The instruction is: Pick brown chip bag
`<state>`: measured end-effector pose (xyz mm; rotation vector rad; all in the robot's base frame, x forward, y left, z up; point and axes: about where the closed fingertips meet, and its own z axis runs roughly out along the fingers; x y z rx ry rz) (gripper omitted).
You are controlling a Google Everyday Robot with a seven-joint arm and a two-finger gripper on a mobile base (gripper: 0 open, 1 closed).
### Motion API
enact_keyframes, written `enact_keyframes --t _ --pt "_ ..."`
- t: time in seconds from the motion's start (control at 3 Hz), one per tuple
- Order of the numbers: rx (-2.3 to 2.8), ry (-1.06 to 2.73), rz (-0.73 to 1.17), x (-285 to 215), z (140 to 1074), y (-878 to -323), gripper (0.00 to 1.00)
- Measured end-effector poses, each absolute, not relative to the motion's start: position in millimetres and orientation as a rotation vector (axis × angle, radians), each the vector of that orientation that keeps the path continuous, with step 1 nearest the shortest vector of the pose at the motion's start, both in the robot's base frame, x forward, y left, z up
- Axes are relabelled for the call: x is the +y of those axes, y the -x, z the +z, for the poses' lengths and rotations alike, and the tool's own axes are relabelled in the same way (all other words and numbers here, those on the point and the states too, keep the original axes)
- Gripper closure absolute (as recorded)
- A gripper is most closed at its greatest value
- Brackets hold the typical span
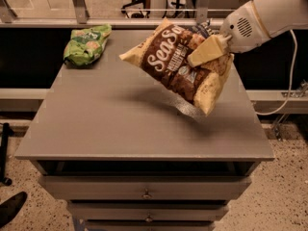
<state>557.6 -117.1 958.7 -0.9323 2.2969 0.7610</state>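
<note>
Step in hand, as we judge it: the lift after the grasp. The gripper (pixel 197 57) sits at the upper right of the scene, above the far right part of the tabletop (pixel 120 124). Its jaws are clamped on the brown chip bag (pixel 168 64). One cream finger lies across the bag's front face. The other we cannot see and take to be behind the bag.

The bag hangs clear of the tabletop, tilted, with its left corner high and its lower right corner drooping. Its shadow (pixel 185 110) lies on the surface below.

Look of the bag: dark brown centre with white "Sea Salt" lettering and cream-yellow edges. It is puffy and crinkled where it is pinched. It is held near one edge, so we expect it to swing and sag.

The green bag (pixel 86 44) lies at the far left corner, well apart.

Next move calls for a firm pinch and a smooth rise, without jerks that could let the slick film slip.
</note>
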Motion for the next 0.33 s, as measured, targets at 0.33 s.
enact_keyframes --t 0.33 --pt "2.297 0.932 0.761 -117.1 958.7 -557.6 1.00"
